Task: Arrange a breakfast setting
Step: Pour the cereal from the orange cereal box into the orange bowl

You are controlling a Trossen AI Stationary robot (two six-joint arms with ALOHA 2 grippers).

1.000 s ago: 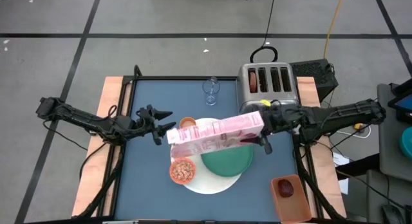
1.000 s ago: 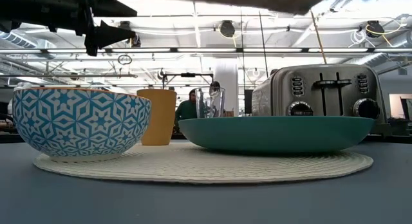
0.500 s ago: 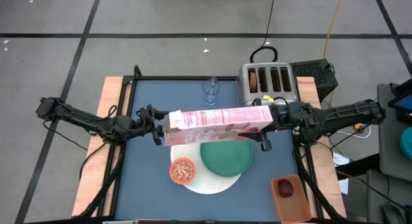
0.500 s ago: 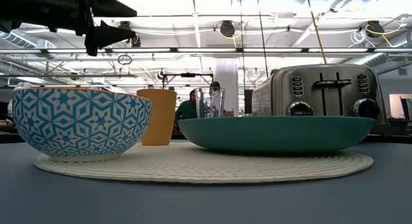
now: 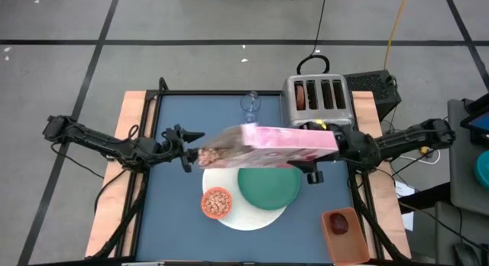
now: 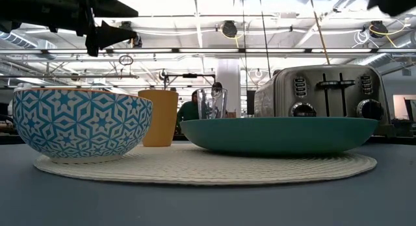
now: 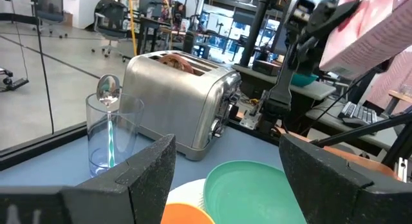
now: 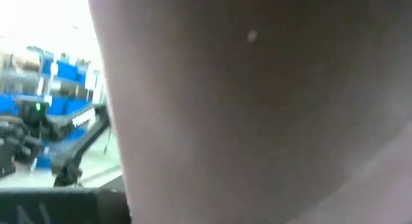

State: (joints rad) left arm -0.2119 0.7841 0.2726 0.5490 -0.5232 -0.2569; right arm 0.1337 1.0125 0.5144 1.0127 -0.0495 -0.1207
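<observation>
My right gripper clamps one end of the pink box, holding it level in the air above the green plate and the white mat, its open end towards my left arm. My left gripper hangs beside that open end with its fingers spread wide and empty. The bowl of cereal sits on the mat beside the plate, the orange cup behind it, and the glass with the spoon stands beside the toaster
</observation>
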